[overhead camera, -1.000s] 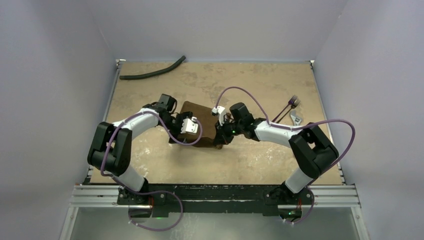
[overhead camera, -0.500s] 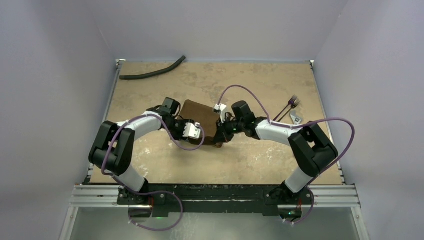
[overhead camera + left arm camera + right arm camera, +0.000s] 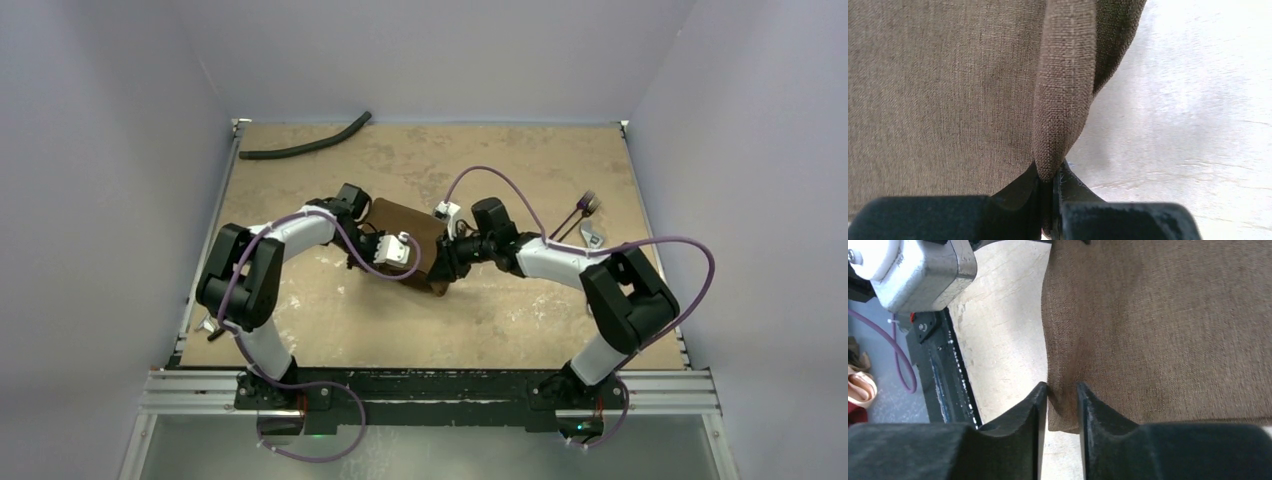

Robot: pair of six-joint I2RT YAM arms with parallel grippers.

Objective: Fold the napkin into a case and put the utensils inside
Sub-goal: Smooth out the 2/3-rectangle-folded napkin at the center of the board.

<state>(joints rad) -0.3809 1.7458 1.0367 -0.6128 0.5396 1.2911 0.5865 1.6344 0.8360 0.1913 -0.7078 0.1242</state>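
– Napkin (image 3: 408, 222)?
– Coarse brown weave, folded flat, mid-table (image 3: 500, 160).
– Left gripper (image 3: 1050, 200)?
– Clenched on a raised rounded fold.
– Right gripper (image 3: 1062, 395)?
– Parted slightly, straddling the napkin's corner, not squeezing.

The napkin (image 3: 410, 222) is laid on the desk (image 3: 520, 310), a fold pinched in the left jaws, an edge flanked by the right jaws. The utensils (image 3: 583, 208) are set well right of the right jaws.
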